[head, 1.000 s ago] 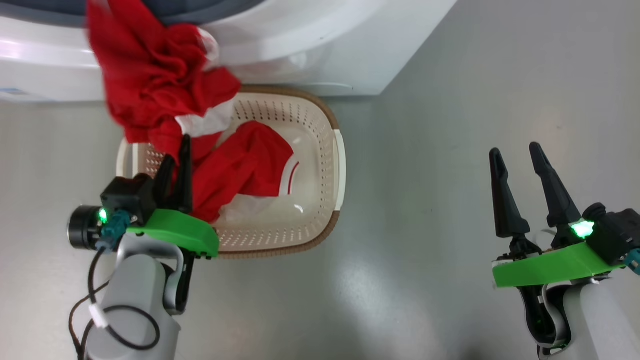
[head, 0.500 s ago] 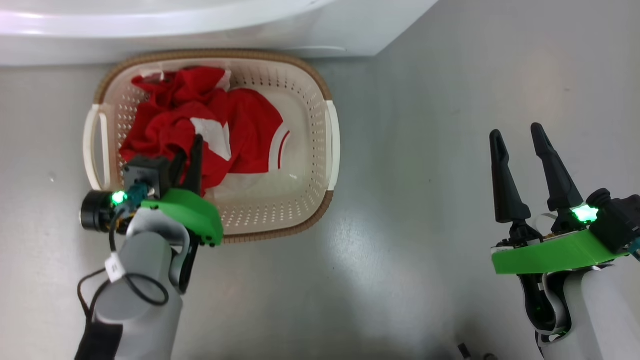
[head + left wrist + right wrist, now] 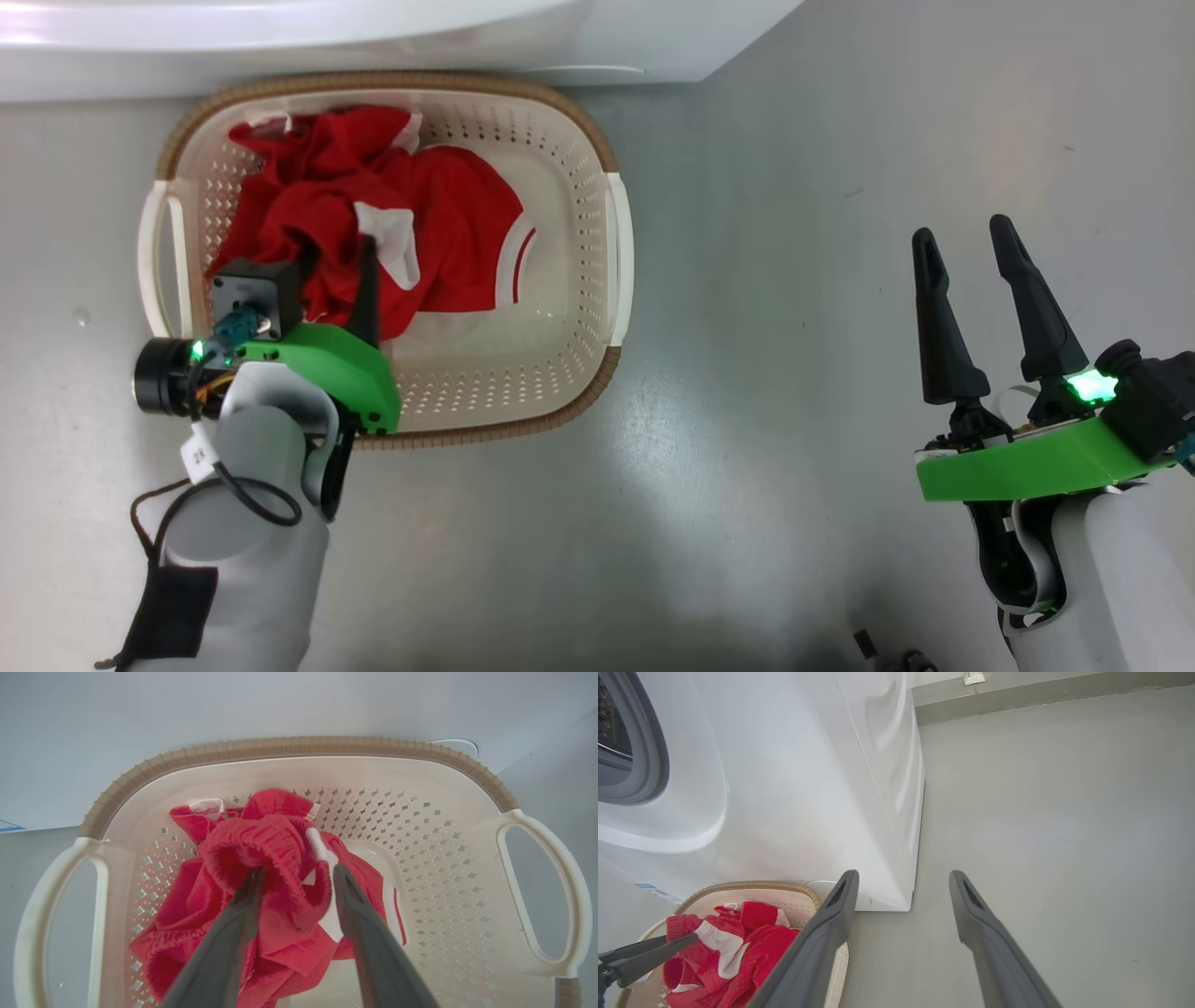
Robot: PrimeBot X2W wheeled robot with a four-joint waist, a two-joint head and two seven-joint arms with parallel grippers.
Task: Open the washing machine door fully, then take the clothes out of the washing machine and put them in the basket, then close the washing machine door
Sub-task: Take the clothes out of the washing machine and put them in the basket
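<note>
The red clothes (image 3: 439, 233) with white trim lie bunched in the cream basket (image 3: 616, 261), which stands on the floor against the white washing machine (image 3: 373, 37). My left gripper (image 3: 336, 252) reaches into the basket from its near side. In the left wrist view its fingers (image 3: 297, 872) stand apart, and a fold of the clothes (image 3: 261, 844) bulges between them and over the left one. My right gripper (image 3: 962, 229) hangs open over bare floor, far right of the basket. The washing machine door is out of view.
The right wrist view shows the machine's grey rubber ring (image 3: 644, 765) and drum opening at the upper left, above the basket (image 3: 752, 887). Grey floor (image 3: 794, 373) stretches to the right of the machine, up to a wall skirting (image 3: 1041, 693).
The clothes, hanging from the machine's opening a second ago, now lie in the basket. My left gripper went down with them and its fingers have parted. The head view has shifted.
</note>
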